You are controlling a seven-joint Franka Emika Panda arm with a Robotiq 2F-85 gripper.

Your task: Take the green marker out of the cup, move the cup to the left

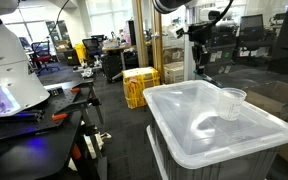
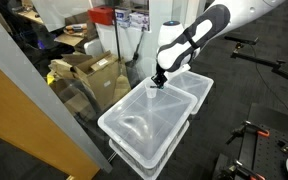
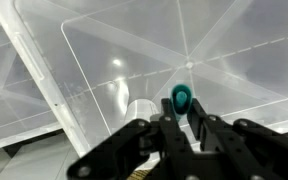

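The green marker (image 3: 181, 96) shows in the wrist view as a dark green cap end between my fingers. My gripper (image 3: 182, 104) is shut on it and holds it clear of the cup. The cup (image 3: 139, 110), clear plastic, stands just left of the fingers on the translucent white bin lid (image 3: 94, 50). In an exterior view the cup (image 1: 232, 100) stands upright near the lid's (image 1: 184, 125) far right part, with my gripper (image 1: 198, 55) above and behind it. In an exterior view my gripper (image 2: 159, 81) hangs over the lid's (image 2: 139, 125) far end; the marker shows between the fingers there.
A second translucent bin (image 2: 191, 90) stands against the first. A yellow crate sits on the floor behind. Cardboard boxes (image 2: 89, 70) and a glass partition lie beside the bins. A dark workbench (image 1: 44, 120) with tools stands across the aisle.
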